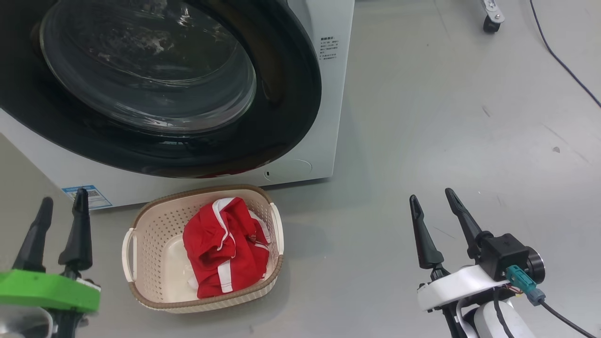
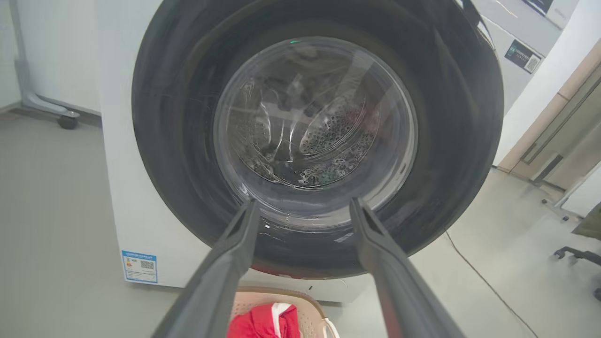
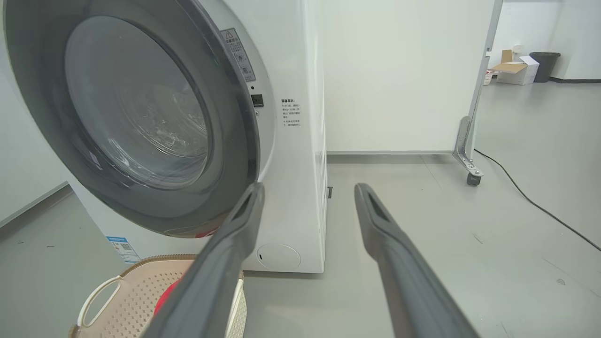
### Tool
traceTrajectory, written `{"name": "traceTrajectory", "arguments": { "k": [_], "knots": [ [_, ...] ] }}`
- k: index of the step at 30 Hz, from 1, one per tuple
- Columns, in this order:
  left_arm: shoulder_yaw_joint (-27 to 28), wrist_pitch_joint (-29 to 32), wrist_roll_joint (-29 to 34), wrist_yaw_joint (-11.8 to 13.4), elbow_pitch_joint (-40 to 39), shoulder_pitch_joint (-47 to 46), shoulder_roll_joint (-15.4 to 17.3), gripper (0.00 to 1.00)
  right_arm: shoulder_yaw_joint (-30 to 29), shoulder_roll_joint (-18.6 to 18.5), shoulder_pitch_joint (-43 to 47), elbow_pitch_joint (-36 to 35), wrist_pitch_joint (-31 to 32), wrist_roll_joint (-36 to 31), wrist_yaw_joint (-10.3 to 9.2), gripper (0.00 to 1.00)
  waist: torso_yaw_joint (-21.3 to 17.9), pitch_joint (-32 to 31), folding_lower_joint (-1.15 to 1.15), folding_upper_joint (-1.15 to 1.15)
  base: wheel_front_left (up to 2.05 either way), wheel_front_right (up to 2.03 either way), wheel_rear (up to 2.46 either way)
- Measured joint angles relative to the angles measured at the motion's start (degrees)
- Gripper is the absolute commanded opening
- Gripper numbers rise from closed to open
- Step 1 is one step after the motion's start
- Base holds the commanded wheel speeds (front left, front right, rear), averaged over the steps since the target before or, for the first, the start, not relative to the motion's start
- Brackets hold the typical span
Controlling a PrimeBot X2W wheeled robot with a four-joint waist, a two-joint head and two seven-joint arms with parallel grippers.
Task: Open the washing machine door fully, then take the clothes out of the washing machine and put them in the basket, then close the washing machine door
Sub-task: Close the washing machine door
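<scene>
The machine [image 1: 324, 117] fills the head view from 9 to 1 o'clock. Its door [image 1: 150, 70] lies swung against the front; I cannot tell whether it is latched. The basket [image 1: 206, 189] sits on the floor at 7 o'clock, just before the machine, with the red clothes [image 1: 225, 249] heaped inside it. The left gripper [image 1: 65, 197] at 8 o'clock and the right gripper [image 1: 431, 194] at 4 o'clock both stand spread and empty, apart from everything. Judging by this, unloading is done and the door is closed or nearly so. At most a final push remains.
</scene>
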Motion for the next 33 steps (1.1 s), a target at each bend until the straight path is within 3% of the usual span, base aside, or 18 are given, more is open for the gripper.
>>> {"name": "traceTrajectory", "arguments": {
  "k": [6,13,17,33],
  "knots": [
    [-2.18,-6.42,11.81,0.11,1.68,4.25,0.63,1.00,-0.67,-0.21,0.99,0.24,-0.01,-1.26,0.00,1.00,0.48,-1.21,0.00,0.00,0.00,0.00,0.00],
    [-5.21,-10.90,19.84,3.71,3.09,7.45,0.03,1.00,-0.79,-0.18,3.44,1.18,0.00,-1.71,0.01,1.00,1.23,-2.84,0.00,0.00,0.00,0.00,0.00],
    [-6.61,-12.65,21.61,5.54,3.98,9.36,-1.07,1.00,-0.66,-0.13,4.17,1.65,0.00,-2.14,0.04,1.00,1.47,-3.63,0.00,0.00,0.00,0.00,0.00],
    [-10.24,-15.10,24.41,8.71,5.88,11.88,-3.97,1.00,-1.31,-0.07,6.22,2.49,0.00,-2.20,0.12,1.00,2.26,-5.57,0.00,0.00,0.00,0.00,0.00]
  ]
}}
